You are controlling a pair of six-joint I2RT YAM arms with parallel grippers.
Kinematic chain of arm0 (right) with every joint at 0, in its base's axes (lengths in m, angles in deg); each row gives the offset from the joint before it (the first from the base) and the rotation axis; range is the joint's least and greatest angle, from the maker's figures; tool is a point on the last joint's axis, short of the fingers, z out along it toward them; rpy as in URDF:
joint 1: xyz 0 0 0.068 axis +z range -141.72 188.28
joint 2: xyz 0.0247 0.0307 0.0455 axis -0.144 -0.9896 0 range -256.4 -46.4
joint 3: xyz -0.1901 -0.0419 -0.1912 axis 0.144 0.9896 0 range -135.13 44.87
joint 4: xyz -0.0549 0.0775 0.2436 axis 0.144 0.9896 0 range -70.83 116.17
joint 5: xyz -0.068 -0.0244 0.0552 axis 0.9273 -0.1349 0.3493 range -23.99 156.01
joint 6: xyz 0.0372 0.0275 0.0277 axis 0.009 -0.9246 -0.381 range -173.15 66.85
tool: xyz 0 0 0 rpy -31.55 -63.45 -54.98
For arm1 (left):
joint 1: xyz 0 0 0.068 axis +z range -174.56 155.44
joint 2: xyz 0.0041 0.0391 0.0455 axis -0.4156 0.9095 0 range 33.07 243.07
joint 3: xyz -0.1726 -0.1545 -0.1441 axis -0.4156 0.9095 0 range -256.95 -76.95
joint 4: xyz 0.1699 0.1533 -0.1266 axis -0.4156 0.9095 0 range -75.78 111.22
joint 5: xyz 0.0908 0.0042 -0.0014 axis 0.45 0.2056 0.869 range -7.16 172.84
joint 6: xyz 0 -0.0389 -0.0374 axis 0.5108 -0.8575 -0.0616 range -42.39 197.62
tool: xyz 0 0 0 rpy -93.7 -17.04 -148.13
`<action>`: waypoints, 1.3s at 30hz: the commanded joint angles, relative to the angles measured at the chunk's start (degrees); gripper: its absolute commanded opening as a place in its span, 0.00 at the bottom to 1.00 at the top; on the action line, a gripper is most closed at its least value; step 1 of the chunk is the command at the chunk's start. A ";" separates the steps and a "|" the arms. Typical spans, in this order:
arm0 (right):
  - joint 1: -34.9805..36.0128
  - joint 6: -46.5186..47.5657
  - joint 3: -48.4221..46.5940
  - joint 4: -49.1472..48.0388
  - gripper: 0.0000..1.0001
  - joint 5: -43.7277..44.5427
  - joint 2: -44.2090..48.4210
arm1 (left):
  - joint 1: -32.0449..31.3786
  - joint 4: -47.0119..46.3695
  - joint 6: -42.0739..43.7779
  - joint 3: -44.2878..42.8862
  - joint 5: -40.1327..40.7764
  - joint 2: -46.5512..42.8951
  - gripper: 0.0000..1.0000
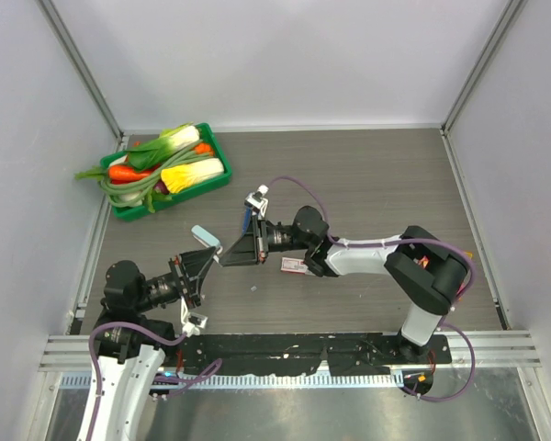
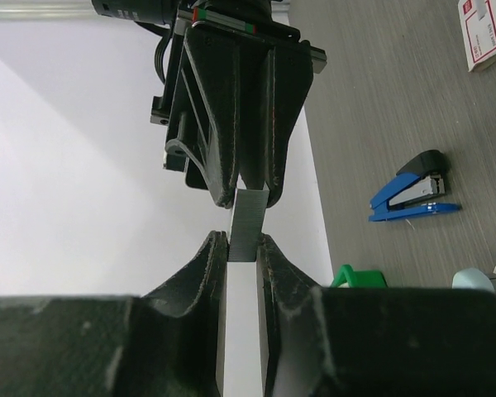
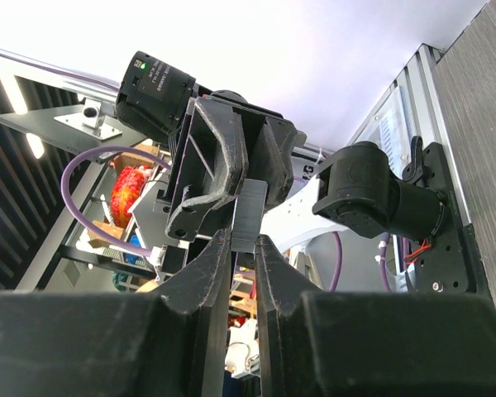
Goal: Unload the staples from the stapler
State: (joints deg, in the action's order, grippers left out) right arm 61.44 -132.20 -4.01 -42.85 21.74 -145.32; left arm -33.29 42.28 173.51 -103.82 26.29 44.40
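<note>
A grey strip of staples hangs in the air between my two grippers, which meet tip to tip above the table. My left gripper is shut on one end of the strip and my right gripper is shut on the other end. In the top view they meet left of centre, with the left gripper facing the right gripper. The dark-blue stapler lies open on the table, apart from both grippers. It also shows in the top view, just behind the right gripper.
A pale-blue oblong lies by the left gripper. A pink-and-white small box sits under the right arm and also shows in the left wrist view. A green basket of toy vegetables stands at the back left.
</note>
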 commanded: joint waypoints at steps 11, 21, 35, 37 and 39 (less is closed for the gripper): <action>-7.02 21.42 -8.14 22.93 0.48 0.23 3.28 | -0.06 15.89 -6.05 -6.26 12.67 6.23 0.03; -9.22 59.07 -11.95 52.97 0.63 14.74 16.55 | -0.06 34.06 -37.62 -26.09 16.75 33.38 0.00; 6.24 82.63 -5.52 54.10 0.62 23.79 29.74 | -1.37 67.13 -41.84 -42.99 -7.96 53.00 0.02; 8.17 84.14 -5.96 55.16 0.62 25.54 30.53 | -2.16 67.13 -42.46 -43.26 -7.69 54.05 0.02; 8.62 85.98 -6.84 55.95 0.62 25.99 30.97 | -3.04 67.05 -42.64 -43.35 -7.43 54.23 0.01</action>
State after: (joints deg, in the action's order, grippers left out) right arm 68.77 -53.82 -7.14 11.81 43.23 -117.10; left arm -34.82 89.51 132.16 -145.44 22.16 98.08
